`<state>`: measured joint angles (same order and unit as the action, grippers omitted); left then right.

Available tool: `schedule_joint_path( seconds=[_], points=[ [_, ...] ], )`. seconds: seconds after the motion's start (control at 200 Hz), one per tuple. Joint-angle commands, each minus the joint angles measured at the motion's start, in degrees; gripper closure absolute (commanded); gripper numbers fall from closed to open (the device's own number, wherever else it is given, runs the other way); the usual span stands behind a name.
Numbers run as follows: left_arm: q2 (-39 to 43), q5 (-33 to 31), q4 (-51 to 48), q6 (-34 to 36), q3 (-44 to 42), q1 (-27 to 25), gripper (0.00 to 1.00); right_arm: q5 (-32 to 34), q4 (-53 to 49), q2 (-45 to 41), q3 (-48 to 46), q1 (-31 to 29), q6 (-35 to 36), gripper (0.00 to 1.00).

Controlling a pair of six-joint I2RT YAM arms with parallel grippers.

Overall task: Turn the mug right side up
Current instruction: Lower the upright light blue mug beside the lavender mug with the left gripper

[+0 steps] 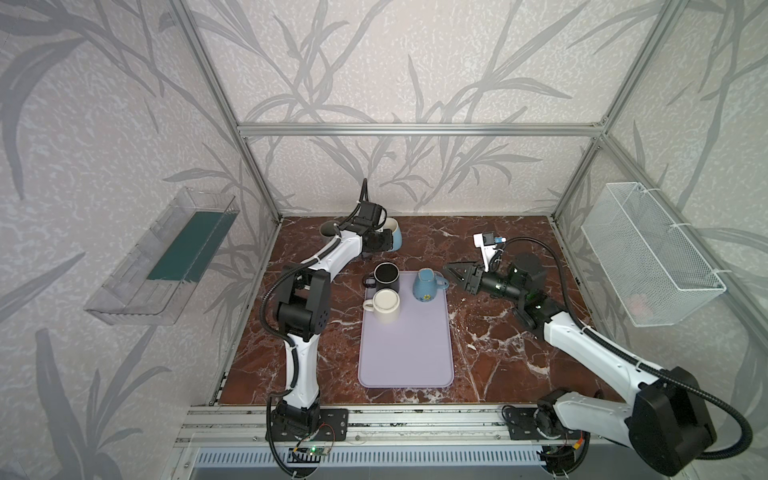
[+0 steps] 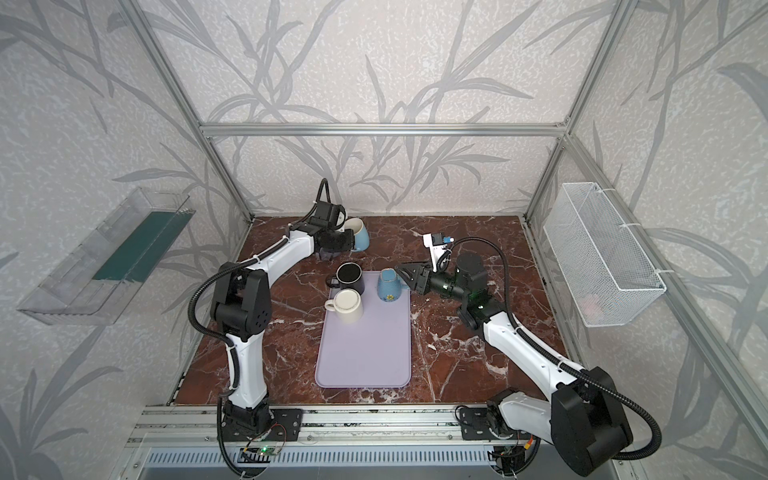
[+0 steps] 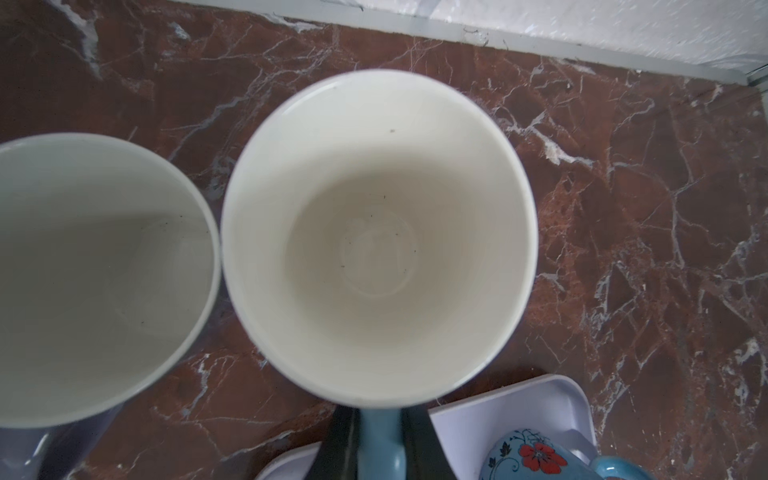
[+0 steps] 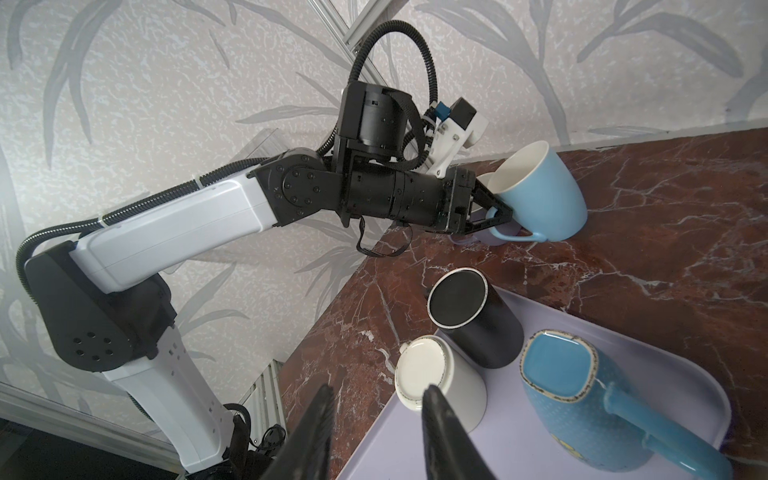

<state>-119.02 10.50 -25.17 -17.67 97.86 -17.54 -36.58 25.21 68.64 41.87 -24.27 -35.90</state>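
Note:
At the back of the table, a light blue mug (image 1: pixel 395 236) (image 2: pixel 360 237) (image 4: pixel 540 195) with a white inside (image 3: pixel 378 232) is tilted, its mouth facing up and toward the left arm. My left gripper (image 1: pixel 377 242) (image 2: pixel 337 241) (image 3: pixel 380 419) (image 4: pixel 496 214) is shut on its handle. My right gripper (image 1: pixel 451 271) (image 2: pixel 402 272) (image 4: pixel 376 392) hangs open and empty just right of an upside-down floral blue mug (image 1: pixel 426 284) (image 2: pixel 389 286) (image 4: pixel 582 411).
A lilac mat (image 1: pixel 405 353) (image 2: pixel 363 353) carries the floral mug, an upside-down black mug (image 1: pixel 387 277) (image 4: pixel 473 316) and an upside-down white mug (image 1: pixel 386 305) (image 4: pixel 436 382). A grey mug (image 1: pixel 328 230) (image 3: pixel 91 282) stands upright beside the held one. Bins hang on both side walls.

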Motion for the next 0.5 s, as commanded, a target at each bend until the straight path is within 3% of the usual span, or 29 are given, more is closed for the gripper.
schedule_joint_path(
  seconds=[0.0, 0.495],
  points=[
    [0.22, -2.81, 0.05, 2.45, 3.51, -0.56, 1.0, -1.3, 0.71, -0.86, -0.47, 0.45, 0.59, 0.63],
    [-3.09, -9.0, -4.03, 2.37, 7.74, -2.66, 1.0, -2.05, 0.17, -2.09, -1.08, 1.59, 0.57, 0.63]
  ],
)
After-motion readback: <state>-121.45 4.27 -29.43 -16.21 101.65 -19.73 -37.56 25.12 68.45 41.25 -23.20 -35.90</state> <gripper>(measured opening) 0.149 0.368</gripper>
